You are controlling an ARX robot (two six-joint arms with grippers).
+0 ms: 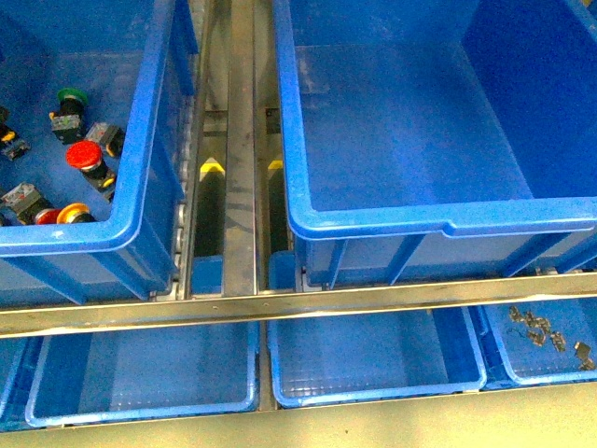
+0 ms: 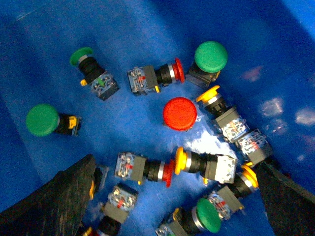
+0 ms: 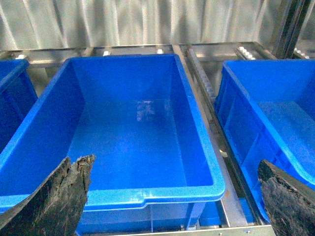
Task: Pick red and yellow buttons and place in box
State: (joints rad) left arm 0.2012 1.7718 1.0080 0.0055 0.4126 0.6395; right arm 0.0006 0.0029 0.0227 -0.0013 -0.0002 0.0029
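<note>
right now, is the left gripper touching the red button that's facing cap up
Apart. The left wrist view shows the left gripper open, its fingers wide of the red button, with crate floor and other switches between.

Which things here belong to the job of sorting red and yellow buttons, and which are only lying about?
For the job: red buttons, yellow buttons, the empty box.
Lying about: green buttons, metal clips, shallow trays.

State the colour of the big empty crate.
The crate is bright blue; clearest in the right wrist view.
</note>
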